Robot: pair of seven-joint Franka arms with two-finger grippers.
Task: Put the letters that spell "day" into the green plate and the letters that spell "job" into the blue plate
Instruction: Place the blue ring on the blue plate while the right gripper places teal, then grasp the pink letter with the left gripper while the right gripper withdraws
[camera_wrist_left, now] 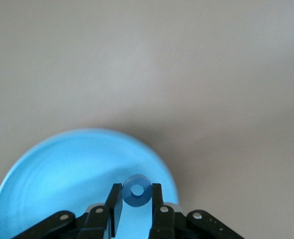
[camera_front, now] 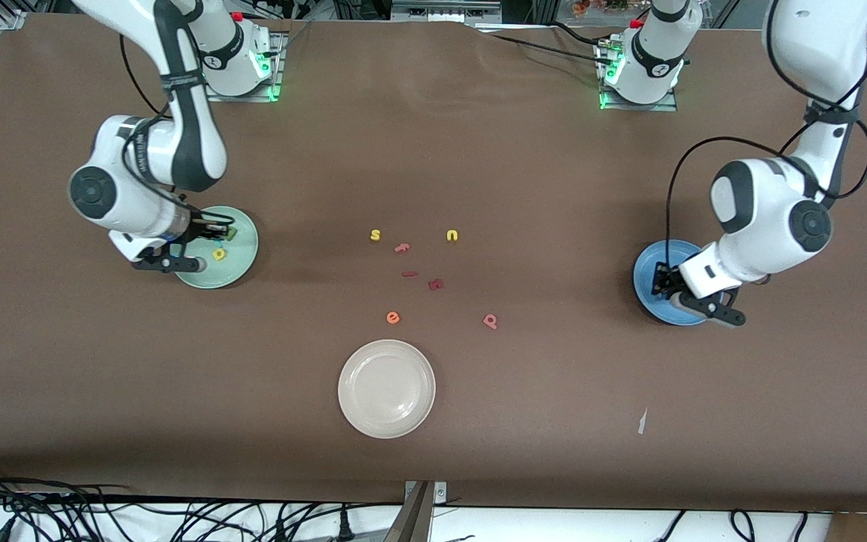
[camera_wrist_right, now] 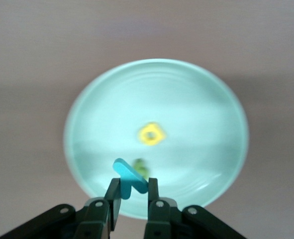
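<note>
My right gripper hangs over the pale green plate, shut on the teal y. In that plate lie the yellow d and the green a, the a partly hidden by the y. In the front view the right gripper is over the green plate, next to the d. My left gripper is shut on the blue ring-shaped o above the blue plate. The front view shows the left gripper over the blue plate. The pink b lies mid-table.
Loose letters lie mid-table: a yellow s, a pink f, a yellow u, an orange e and two small red pieces. A cream-white plate sits nearer the front camera. A white scrap lies toward the left arm's end.
</note>
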